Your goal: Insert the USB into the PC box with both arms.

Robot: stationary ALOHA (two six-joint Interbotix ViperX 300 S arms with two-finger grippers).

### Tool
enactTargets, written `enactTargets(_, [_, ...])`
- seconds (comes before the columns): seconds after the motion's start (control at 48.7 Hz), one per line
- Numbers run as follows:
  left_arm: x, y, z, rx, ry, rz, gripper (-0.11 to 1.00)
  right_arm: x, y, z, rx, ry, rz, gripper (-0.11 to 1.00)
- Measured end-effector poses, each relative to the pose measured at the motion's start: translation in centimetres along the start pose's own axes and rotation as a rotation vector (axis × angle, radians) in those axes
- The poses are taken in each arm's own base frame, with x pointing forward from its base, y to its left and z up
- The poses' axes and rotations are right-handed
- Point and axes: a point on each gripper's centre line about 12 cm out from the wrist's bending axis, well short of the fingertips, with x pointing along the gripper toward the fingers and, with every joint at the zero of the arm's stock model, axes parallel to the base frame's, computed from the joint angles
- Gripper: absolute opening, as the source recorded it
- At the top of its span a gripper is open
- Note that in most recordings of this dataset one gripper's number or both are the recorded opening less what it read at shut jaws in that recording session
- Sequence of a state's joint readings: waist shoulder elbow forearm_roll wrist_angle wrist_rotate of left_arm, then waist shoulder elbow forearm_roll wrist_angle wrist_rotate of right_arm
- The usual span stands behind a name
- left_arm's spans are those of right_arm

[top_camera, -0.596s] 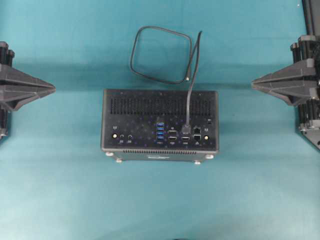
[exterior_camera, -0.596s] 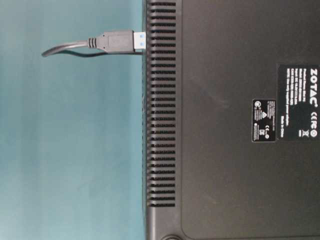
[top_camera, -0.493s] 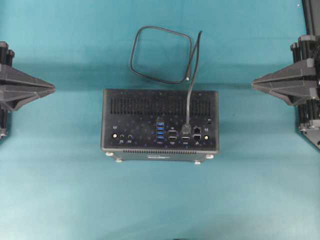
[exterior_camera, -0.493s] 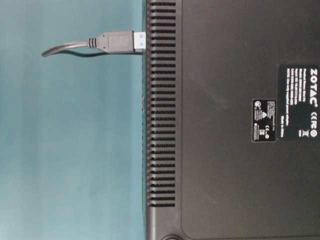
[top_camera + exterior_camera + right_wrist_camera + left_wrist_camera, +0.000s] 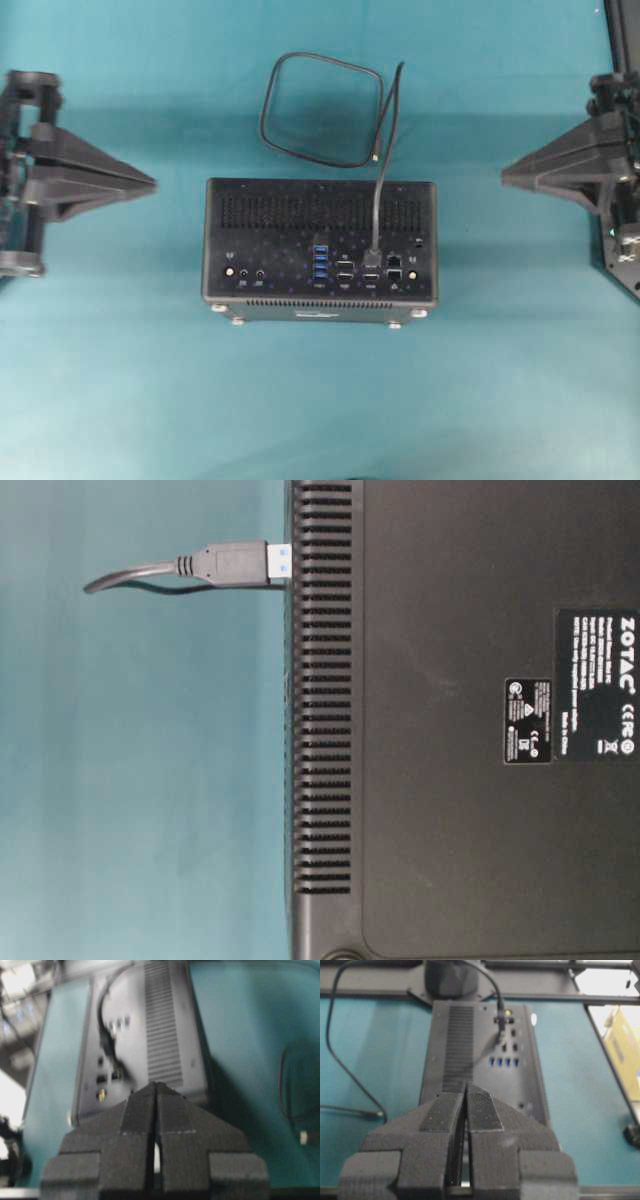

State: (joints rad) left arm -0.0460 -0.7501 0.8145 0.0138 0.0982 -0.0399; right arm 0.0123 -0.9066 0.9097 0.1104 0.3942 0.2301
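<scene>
PC box (image 5: 320, 250) sits mid-bench (image 5: 120, 380), port face up w/ vent grille (image 5: 320, 211), four blue sockets (image 5: 320, 265) and gold connectors (image 5: 229, 270) on it. USB cable (image 5: 322, 110) lies looped on the bench just behind the box; one plug (image 5: 372, 256) is seated in a port right of the blue sockets, the other, metal-tipped end (image 5: 375, 157) lies loose near the box's rear edge. Table-level view shows the plug (image 5: 235, 563) pushed in, blue tongue partly visible. Left gripper (image 5: 152, 183) is left of the box, apart from it, jaws pressed together, holding nothing. Right gripper (image 5: 505, 176) is right of the box, apart, jaws likewise closed and empty.
</scene>
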Motion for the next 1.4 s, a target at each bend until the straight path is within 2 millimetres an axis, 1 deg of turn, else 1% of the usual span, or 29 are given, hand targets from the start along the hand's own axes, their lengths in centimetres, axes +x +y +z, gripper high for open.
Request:
enactTargets(0.082, [0.2, 0.0, 0.0, -0.003, 0.021, 0.001, 0.0, 0.6, 0.5, 0.7, -0.005, 0.053, -0.001, 0.2])
enactTargets(0.164, [0.3, 0.0, -0.5, 0.0, 0.063, 0.002, 0.0, 1.6, 1.1, 1.4, -0.017, 0.085, 0.002, 0.39])
enactTargets(0.308, [0.2, 0.0, -0.8, 0.0, 0.121, 0.005, 0.0, 3.6, 1.6, 2.2, -0.02, 0.125, -0.006, 0.77])
enactTargets(0.329, [0.2, 0.0, -0.8, -0.002, 0.127, 0.005, 0.0, 3.8, 1.6, 2.3, -0.021, 0.128, -0.006, 0.81])
enactTargets(0.37, [0.1, 0.1, -0.8, -0.002, 0.139, 0.007, 0.0, 4.2, 1.8, 2.5, -0.025, 0.134, -0.005, 0.85])
enactTargets(0.575, [0.1, 0.1, -1.0, 0.015, 0.167, 0.006, 0.0, 6.4, 2.5, 3.4, -0.049, 0.189, -0.014, 0.83])
enactTargets(0.801, [0.1, 0.1, -1.0, 0.043, 0.169, 0.003, 0.0, 9.1, 3.3, 3.4, -0.067, 0.291, -0.026, 0.83])
enactTargets(1.007, [0.1, 0.1, -1.0, 0.043, 0.167, 0.003, 0.0, 10.3, 3.8, 3.3, -0.075, 0.317, -0.02, 0.83])
enactTargets(1.151, [0.1, 0.1, -1.0, 0.043, 0.169, 0.003, 0.0, 10.7, 4.2, 3.6, -0.078, 0.313, -0.013, 0.83])
enactTargets(1.397, [0.0, 0.1, -1.1, 0.043, 0.172, 0.003, 0.0, 12.0, 4.5, 3.2, -0.086, 0.345, -0.014, 0.81])
